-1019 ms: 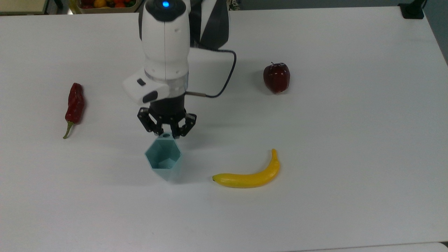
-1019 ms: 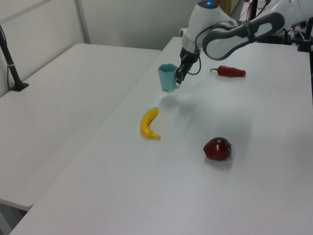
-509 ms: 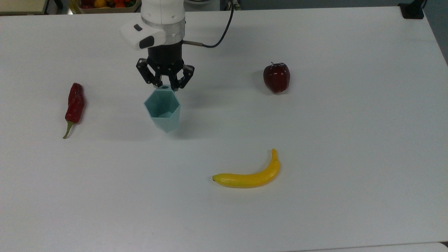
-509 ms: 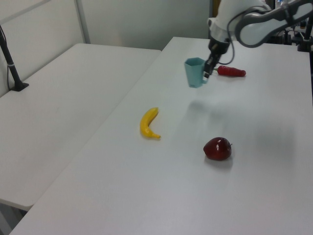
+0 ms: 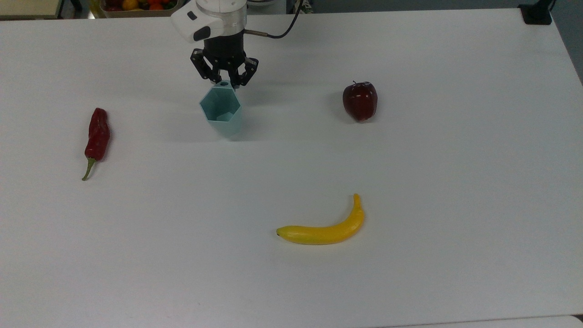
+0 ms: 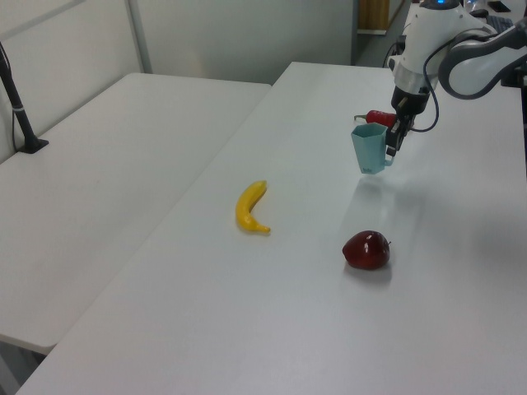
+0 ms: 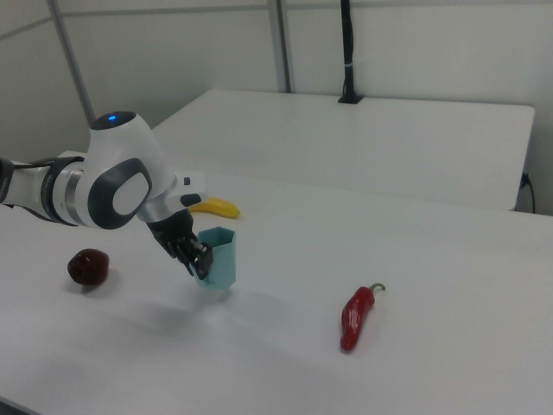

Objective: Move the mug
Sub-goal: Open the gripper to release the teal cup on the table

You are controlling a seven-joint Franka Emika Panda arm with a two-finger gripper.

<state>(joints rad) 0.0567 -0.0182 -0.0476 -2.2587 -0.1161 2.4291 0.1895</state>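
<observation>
White table (image 5: pixel 410 182), pale walls, second table (image 6: pixel 99 164)

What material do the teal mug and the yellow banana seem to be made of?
The mug, held at its handle by the pincer, looks like matte plastic: flat, sharp-edged facets, one even pale teal, no shine. The banana looks like smooth plastic or foam rather than real fruit: very even yellow with a soft sheen. This is a guess from its look.

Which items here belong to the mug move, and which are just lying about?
In the job:
- mug, held at its handle
- pincer, shut on it

Lying about on the table:
- chilli pepper
- apple
- banana
</observation>
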